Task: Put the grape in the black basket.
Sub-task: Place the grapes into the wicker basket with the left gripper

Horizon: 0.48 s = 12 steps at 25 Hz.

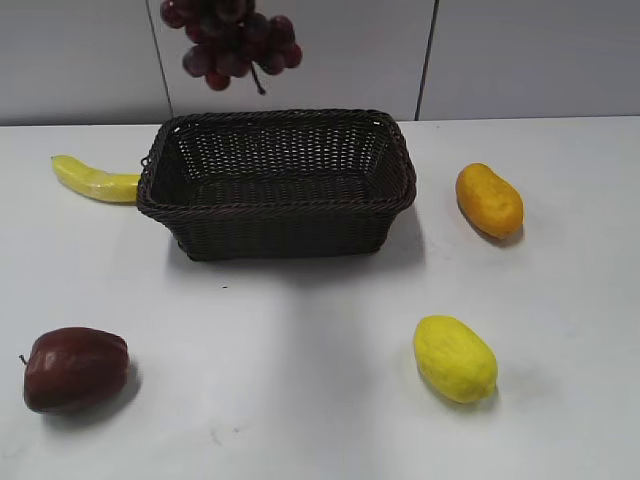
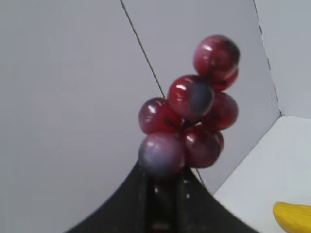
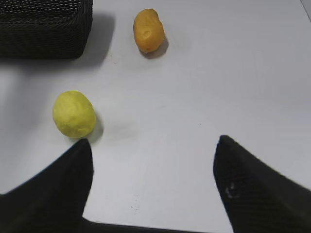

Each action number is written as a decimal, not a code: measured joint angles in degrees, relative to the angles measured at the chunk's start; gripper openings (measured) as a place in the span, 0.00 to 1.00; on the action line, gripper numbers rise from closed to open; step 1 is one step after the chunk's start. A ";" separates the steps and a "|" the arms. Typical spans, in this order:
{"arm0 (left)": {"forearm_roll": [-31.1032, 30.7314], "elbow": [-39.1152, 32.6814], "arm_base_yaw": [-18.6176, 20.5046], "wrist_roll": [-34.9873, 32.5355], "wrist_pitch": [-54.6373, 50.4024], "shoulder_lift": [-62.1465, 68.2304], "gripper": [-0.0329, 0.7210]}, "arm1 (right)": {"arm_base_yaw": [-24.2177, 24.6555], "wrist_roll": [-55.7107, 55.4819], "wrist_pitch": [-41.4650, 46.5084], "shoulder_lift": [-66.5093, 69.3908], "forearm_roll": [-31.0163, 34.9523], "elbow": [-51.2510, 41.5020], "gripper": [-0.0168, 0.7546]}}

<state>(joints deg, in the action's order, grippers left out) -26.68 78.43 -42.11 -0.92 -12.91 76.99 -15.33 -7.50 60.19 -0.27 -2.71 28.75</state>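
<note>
The grape (image 1: 234, 42), a bunch of dark red and purple balls, hangs in the air at the top of the exterior view, above the back left part of the black basket (image 1: 276, 212). In the left wrist view the grape (image 2: 192, 111) sticks out from my left gripper (image 2: 165, 182), which is shut on its lower end. The left gripper itself is out of the exterior frame. The basket is empty. Its corner shows in the right wrist view (image 3: 46, 29). My right gripper (image 3: 153, 145) is open and empty above bare table.
A banana (image 1: 95, 180) lies left of the basket, touching it. A dark red apple (image 1: 75, 368) is front left. A yellow lemon (image 1: 455, 357) is front right and an orange mango (image 1: 489, 200) right of the basket.
</note>
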 joint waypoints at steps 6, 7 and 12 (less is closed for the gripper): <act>-0.28 0.00 6.43 0.00 6.31 8.99 0.13 | 0.00 -0.05 0.00 0.00 0.00 0.00 0.78; -0.15 -0.05 7.20 0.00 7.23 10.74 0.13 | 0.00 -0.05 0.00 0.00 0.00 0.00 0.78; -0.13 -0.05 10.16 0.00 13.28 21.77 0.13 | 0.00 -0.05 0.00 0.00 0.00 0.00 0.78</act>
<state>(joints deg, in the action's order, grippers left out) -26.81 78.38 -31.95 -0.92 0.37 98.77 -15.33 -7.55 60.19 -0.27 -2.71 28.75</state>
